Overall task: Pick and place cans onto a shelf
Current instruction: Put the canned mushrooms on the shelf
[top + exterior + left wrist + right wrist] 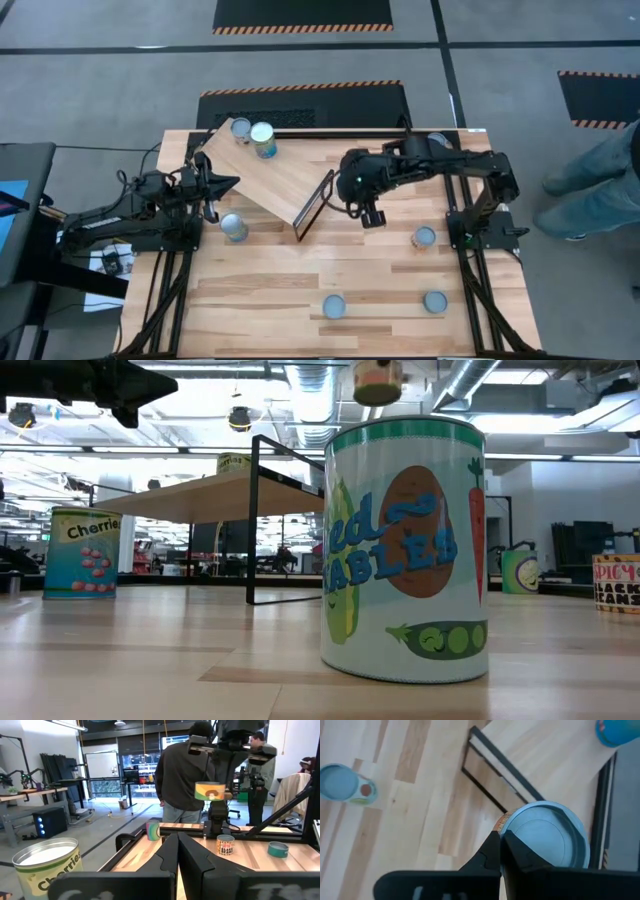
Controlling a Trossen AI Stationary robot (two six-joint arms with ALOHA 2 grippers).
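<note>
- The right gripper hung above the middle of the tabletop, just off the dark-framed end of the shelf. Its fingers were nearly closed on the rim of a can, pinching the edge rather than spanning the body. That grip probably suited a can lifted from above and carried clear of the wood.
- In the left wrist view the same can showed in the air under the right gripper, with a green and orange label.
- The left gripper waited at the left edge of the tabletop, next to the shelf's left side, fingers fully closed and holding nothing, which kept it out of the carrying arm's way.
- The shelf lay slanted across the far left part of the tabletop, its far end near the far edge. It held two cans side by side at that far end, leaving the rest of the board free for more.
- Still on the tabletop:
  - a cherries can near the left edge, just in front of the shelf
  - a vegetables can by the near edge, close to the low camera
  - another can toward the near right corner
  - one can close to the right edge
- I judged the task partly done, with the held can next due for the shelf.
</note>
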